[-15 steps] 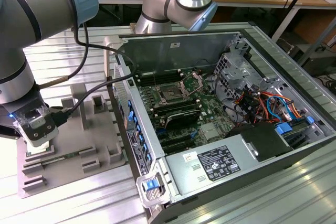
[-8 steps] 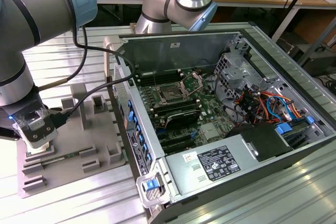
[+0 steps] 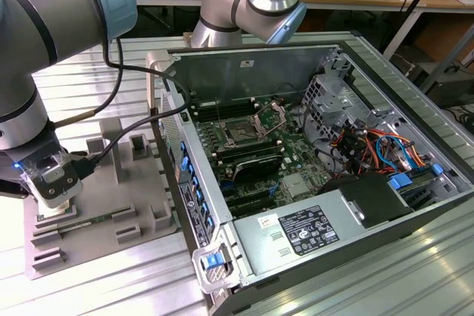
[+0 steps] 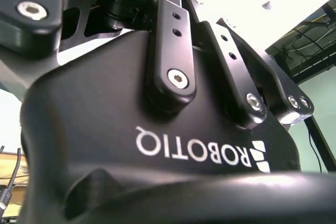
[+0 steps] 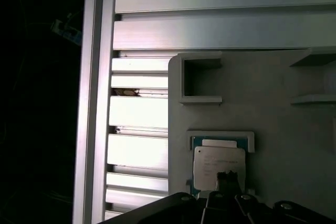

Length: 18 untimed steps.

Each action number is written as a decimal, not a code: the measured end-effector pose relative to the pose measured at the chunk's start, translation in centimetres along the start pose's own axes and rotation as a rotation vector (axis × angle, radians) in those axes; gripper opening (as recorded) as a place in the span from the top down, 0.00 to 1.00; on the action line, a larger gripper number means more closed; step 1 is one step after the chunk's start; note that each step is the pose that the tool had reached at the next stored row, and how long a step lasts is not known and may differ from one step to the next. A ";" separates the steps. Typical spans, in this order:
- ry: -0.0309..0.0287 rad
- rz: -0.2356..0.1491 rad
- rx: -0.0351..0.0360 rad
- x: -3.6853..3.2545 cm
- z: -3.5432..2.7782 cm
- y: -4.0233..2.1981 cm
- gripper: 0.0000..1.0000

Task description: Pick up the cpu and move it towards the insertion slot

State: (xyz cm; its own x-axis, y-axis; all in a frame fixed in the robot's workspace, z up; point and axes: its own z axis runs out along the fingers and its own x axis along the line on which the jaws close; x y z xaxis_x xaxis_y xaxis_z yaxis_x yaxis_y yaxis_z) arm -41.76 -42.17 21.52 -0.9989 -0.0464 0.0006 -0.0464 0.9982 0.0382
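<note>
The gripper (image 5: 227,179) hangs low over the cpu (image 5: 219,166), its tips right at the chip's near edge in the first wrist view. It is closed with nothing held, and I cannot tell whether it touches the chip at all. The cpu lies flat in a shallow framed seat on the grey tray (image 5: 273,103), silver lid up, with a rim of green board showing around the lid. I judge it light, stiff and thin. The smooth metal lid is probably slippery, and the underside and corners are probably fragile, so the safe hold is on two opposite edges of the board with the chip kept level. There is faint print on the lid, too small to make out. White lettering runs across the housing (image 4: 199,153) in the second wrist view. The tray sits on a ribbed aluminium table (image 3: 111,286) at the exterior view's left. The open case (image 3: 296,183) lies beside it to the right. The slot (image 3: 241,132) is well apart from the gripper, deep in the case on the green board, with its metal bracket raised. Nearer the camera, the power supply carries a white printed label (image 3: 307,229).
</note>
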 end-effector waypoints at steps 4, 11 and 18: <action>-0.0002 0.000 -0.0001 0.03 0.21 0.00 0.89; -0.0001 0.000 0.0000 0.05 0.37 0.00 0.89; 0.0000 0.000 -0.0001 0.06 0.37 0.00 0.89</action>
State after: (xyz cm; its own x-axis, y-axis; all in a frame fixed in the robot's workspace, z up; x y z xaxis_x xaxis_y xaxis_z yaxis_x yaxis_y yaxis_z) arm -41.82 -42.17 21.15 -0.9989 -0.0467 0.0005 -0.0466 0.9982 0.0382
